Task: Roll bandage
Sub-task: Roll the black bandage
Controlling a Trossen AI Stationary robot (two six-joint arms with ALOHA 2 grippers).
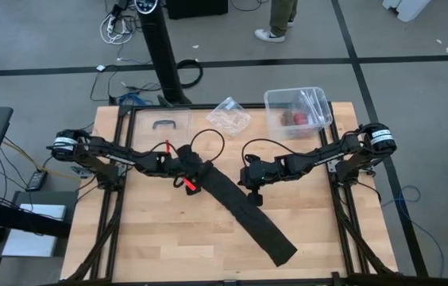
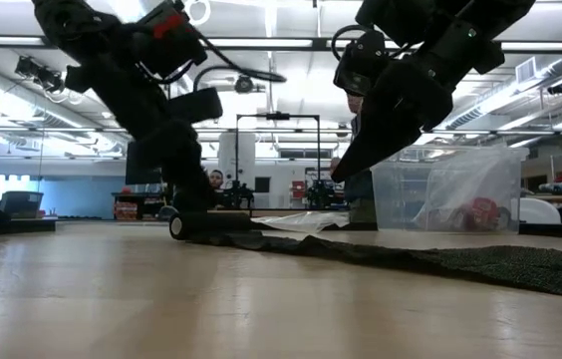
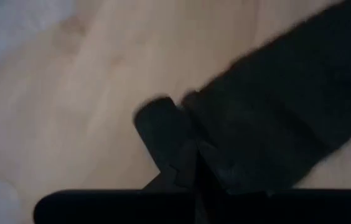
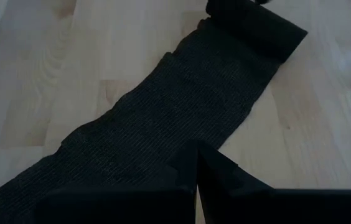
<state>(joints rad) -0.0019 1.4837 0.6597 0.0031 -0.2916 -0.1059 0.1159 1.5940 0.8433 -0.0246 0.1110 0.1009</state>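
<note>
The bandage [image 1: 244, 210] is a long black strip lying slantwise on the wooden table, from the middle toward the near right. Its far left end is wound into a small roll [image 4: 256, 25], which rests on the table [image 2: 189, 225]. My left gripper [image 1: 195, 173] is shut and stands down on that roll. My right gripper [image 1: 253, 194] is shut and hangs over the flat strip [image 4: 163, 118], a little toward the near right of the roll. In the low view its tip [image 2: 341, 175] is clear above the cloth. My left gripper bears on the bandage's rolled end [image 3: 163, 127] with its shut fingers [image 2: 186, 204], slanting down from the table's left. The roll lies on the table under them, and the rest of the strip trails flat and slack toward the near right.
A clear plastic box [image 1: 298, 111] with red things stands at the far right of the table. A crumpled clear wrapper [image 1: 229, 117] and a clear lid with a handle [image 1: 164, 123] lie at the far edge. A person's feet [image 1: 276, 28] show beyond the table.
</note>
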